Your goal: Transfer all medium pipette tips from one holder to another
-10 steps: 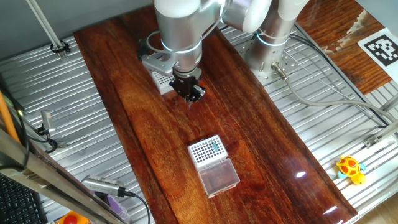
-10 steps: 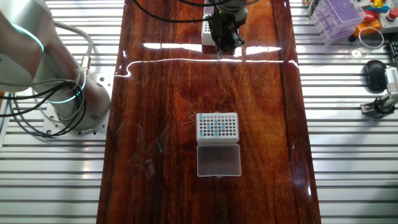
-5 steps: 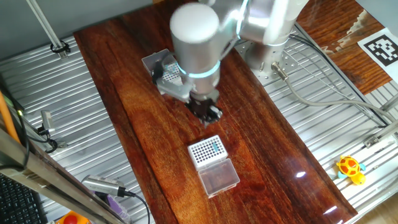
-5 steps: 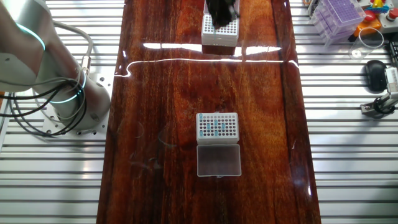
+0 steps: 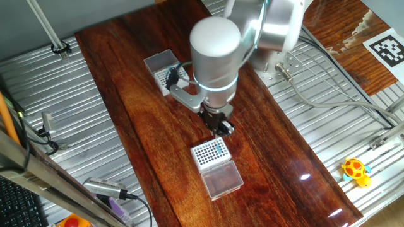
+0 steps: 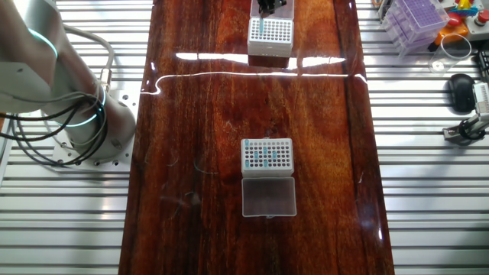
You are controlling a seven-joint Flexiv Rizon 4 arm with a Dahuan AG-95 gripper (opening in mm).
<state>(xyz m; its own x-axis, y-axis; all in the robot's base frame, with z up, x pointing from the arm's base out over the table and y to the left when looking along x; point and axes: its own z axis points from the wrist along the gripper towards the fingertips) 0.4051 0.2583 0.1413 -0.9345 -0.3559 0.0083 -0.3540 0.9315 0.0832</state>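
Found the near rack (image 5: 208, 153) on the wood table (image 5: 145, 145), its clear lid (image 5: 222, 180) laid flat, open and touching its front edge; spotted teal tips (image 5: 219, 147) in a small cluster at the rack's right rear part, with bare dark holes elsewhere; noted the far rack (image 5: 166, 78) towards the table's back, well apart, partly hidden by the arm (image 5: 214, 57); could not make out its contents. Saw the gripper (image 5: 219, 127) pointing down, just behind the near rack's rear edge; could not tell how far the jaws stood apart, nor whether they held anything. Noted a yellow toy (image 5: 355, 171) and a square marker (image 5: 385, 49) off to the right, clear of the racks.

From the other side, saw the near rack (image 6: 267, 155) mid-table with teal tips (image 6: 263, 157) in several holes of its middle columns; saw the lid (image 6: 268, 197) open in front of it. Found the far rack (image 6: 270, 32) at the table's top end, one teal streak showing at its left part; saw the gripper (image 6: 269, 6) over it, cut by the frame's edge, jaws unreadable. Noted the arm's base (image 6: 80, 122) left of the table, a purple box (image 6: 416, 19) and a black mouse (image 6: 461, 90) at right.
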